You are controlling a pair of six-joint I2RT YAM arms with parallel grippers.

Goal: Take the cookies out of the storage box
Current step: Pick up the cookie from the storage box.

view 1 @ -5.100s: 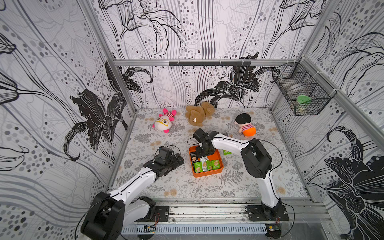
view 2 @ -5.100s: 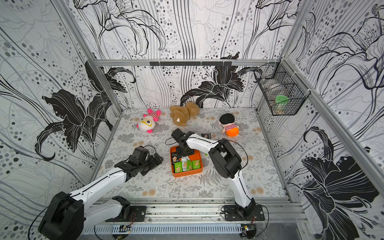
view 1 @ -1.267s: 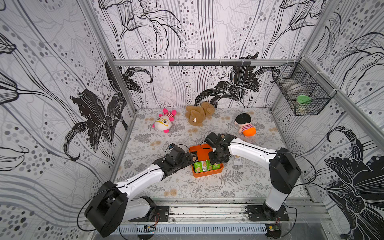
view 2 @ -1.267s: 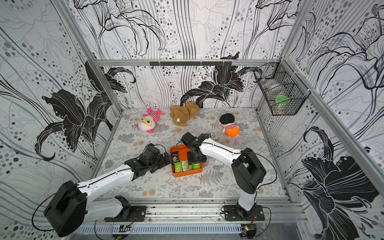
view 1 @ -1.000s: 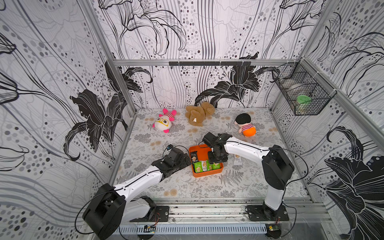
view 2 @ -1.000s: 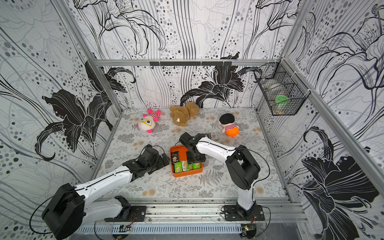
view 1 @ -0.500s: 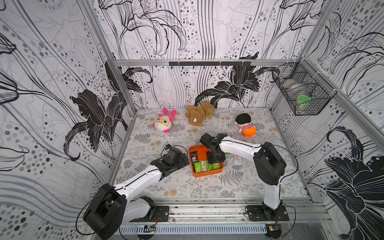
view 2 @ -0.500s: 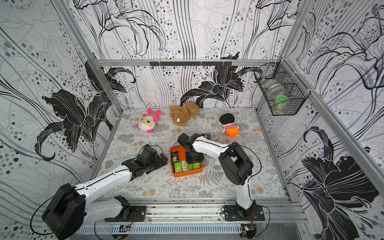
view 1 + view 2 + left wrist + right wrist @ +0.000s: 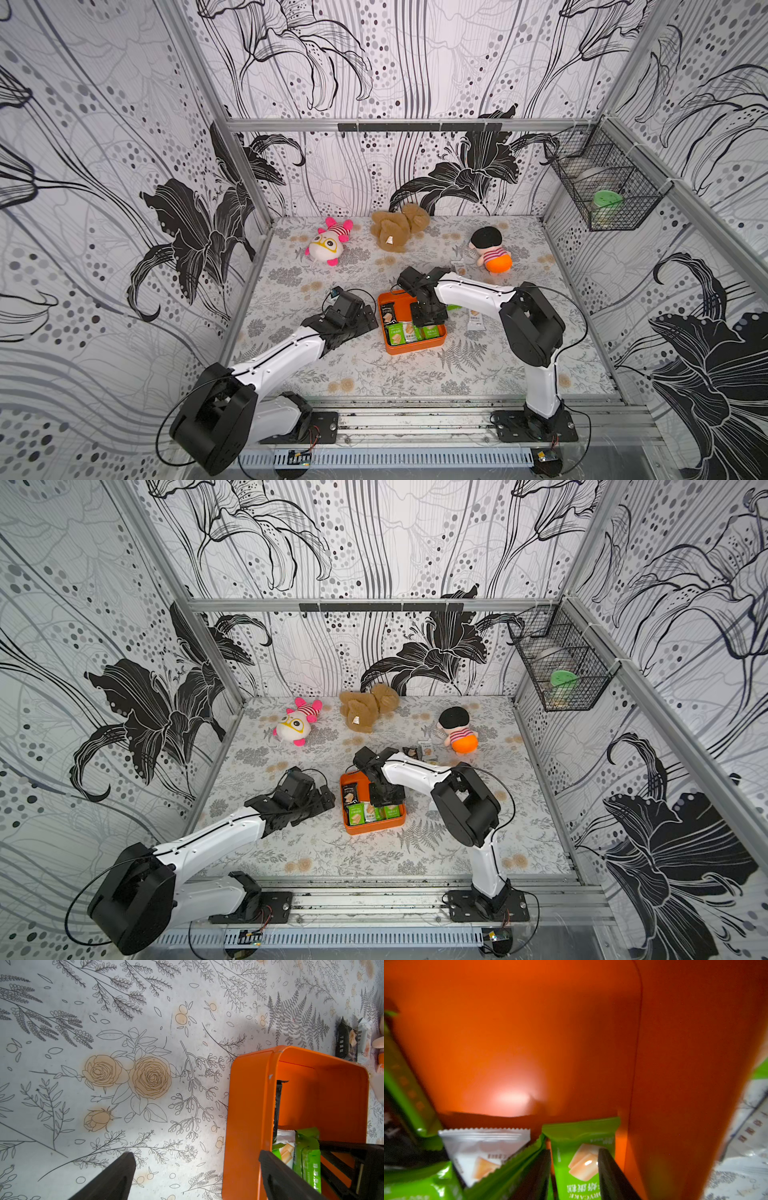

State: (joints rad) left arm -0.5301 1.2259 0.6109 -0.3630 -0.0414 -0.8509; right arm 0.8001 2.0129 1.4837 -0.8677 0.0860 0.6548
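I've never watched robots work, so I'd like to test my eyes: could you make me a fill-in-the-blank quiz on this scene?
1. The storage box is coloured ___.
2. The right gripper pinches a cookie packet whose wrapper is ___.
3. The left gripper, at the box's edge, has its jaws ___.
Missing words: orange; green; open.

The storage box (image 9: 529, 1043) gleams: smooth glossy orange plastic with a bright glare. The cookies (image 9: 583, 1147) wear slick, shiny film wrappers, ends crimped and serrated. Matt black plastic on the right pincer (image 9: 574, 1154). The worktop (image 9: 104, 1022) is a matt printed sheet. Upper right, the wire basket (image 9: 623, 208): black metal mesh. The plush bear (image 9: 399, 226): fuzzy cloth.
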